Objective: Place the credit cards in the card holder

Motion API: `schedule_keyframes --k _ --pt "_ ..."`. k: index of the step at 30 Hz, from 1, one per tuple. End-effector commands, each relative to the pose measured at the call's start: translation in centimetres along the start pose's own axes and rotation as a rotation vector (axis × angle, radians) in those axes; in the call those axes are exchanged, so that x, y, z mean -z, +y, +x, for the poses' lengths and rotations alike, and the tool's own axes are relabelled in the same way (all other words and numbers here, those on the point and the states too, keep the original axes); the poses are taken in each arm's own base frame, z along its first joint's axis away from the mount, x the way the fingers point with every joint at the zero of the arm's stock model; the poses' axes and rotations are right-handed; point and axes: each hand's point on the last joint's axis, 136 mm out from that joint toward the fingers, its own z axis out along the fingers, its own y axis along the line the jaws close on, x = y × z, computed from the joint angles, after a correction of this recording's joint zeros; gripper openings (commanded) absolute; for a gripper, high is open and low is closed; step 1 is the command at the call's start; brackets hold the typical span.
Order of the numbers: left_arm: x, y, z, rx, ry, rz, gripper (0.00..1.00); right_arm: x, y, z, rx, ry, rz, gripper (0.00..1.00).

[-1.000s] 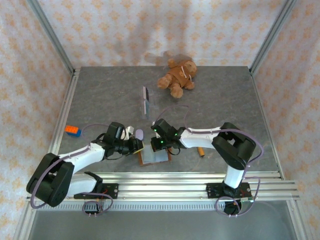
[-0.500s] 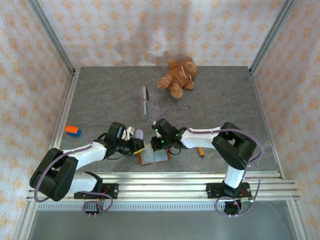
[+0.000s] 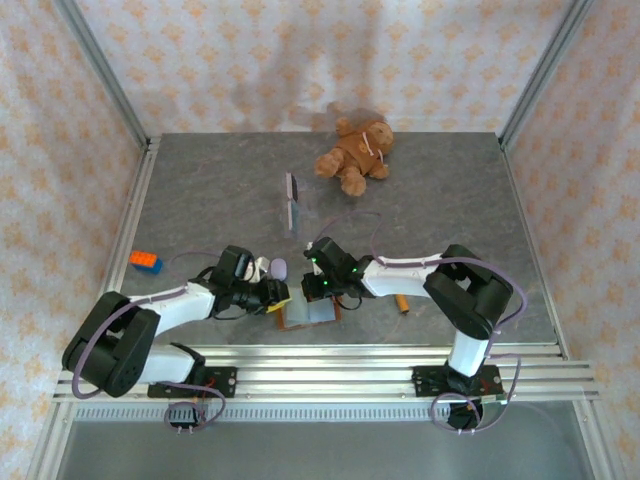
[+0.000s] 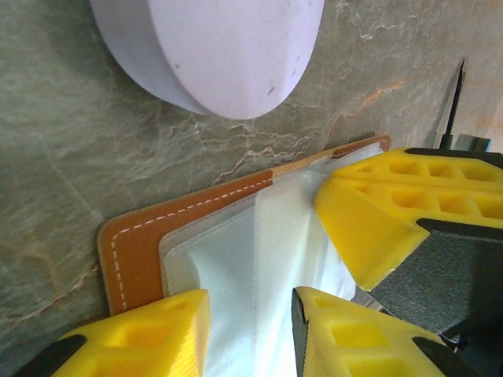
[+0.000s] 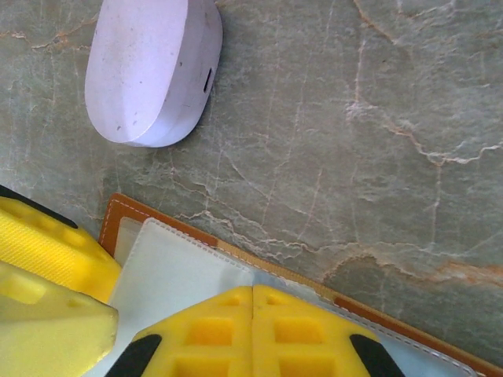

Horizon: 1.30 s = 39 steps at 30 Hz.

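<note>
Robot lab test booth, aluminium frame (image 3: 104,75), patterned backdrop walls (image 3: 300,50), grey marbled table (image 3: 200,190), mounting rails (image 3: 330,375)

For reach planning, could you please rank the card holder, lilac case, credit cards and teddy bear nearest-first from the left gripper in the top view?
1. card holder, at the left gripper.
2. lilac case, just beyond.
3. credit cards, mid-table.
4. teddy bear, far side.

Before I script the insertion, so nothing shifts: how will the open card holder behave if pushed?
Probably floppy: pale lining of the card holder bulges and creases. Likely light, apt to slide: it lies thin on the smooth table.
</note>
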Motion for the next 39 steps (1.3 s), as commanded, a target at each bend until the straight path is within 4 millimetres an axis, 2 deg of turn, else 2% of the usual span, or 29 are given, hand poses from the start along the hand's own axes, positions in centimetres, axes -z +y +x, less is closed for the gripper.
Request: schedule_keyframes --k 1,5,13,19,23,27,32,37,39 --pt "-0.5 -1.2 0.3 -0.002 0.030 0.051 0.33 -0.1 -0.9 0.2 -0.019 -0.006 0.023 0.00" --pt "-0.8 -1.9 0.4 -0.009 0.039 0.072 0.28 -0.1 -0.9 0.2 -0.018 -0.008 0.021 0.00" --pt "-0.8 -2.8 0.2 -0.029 0.041 0.087 0.26 0.1 -1.0 0.3 -0.020 -0.015 0.021 0.01" --pt "-1.6 -4.3 0.0 -0.036 0.053 0.142 0.26 0.9 -0.6 -0.2 -0.009 -0.056 -0.001 0.10" --pt "-2.4 -5.7 -0.2 -0.017 0.053 0.219 0.24 1.5 -0.2 -0.5 -0.004 -0.086 -0.028 0.23" --pt "-2.6 -6.7 -0.8 0.008 0.038 0.282 0.21 3.0 -0.2 -1.0 0.007 -0.156 -0.033 0.35" --pt "-3.2 -6.6 -1.0 0.002 0.034 0.241 0.18 5.7 -1.1 -1.7 0.008 -0.230 0.028 0.45" --pt "-3.2 -7.4 -1.1 -0.041 0.030 0.206 0.18 8.4 -2.2 -2.2 -0.004 -0.287 0.106 0.48" --pt "-3.5 -7.9 -1.0 -0.046 0.040 0.209 0.18 9.5 -3.2 -2.3 -0.024 -0.304 0.158 0.49"
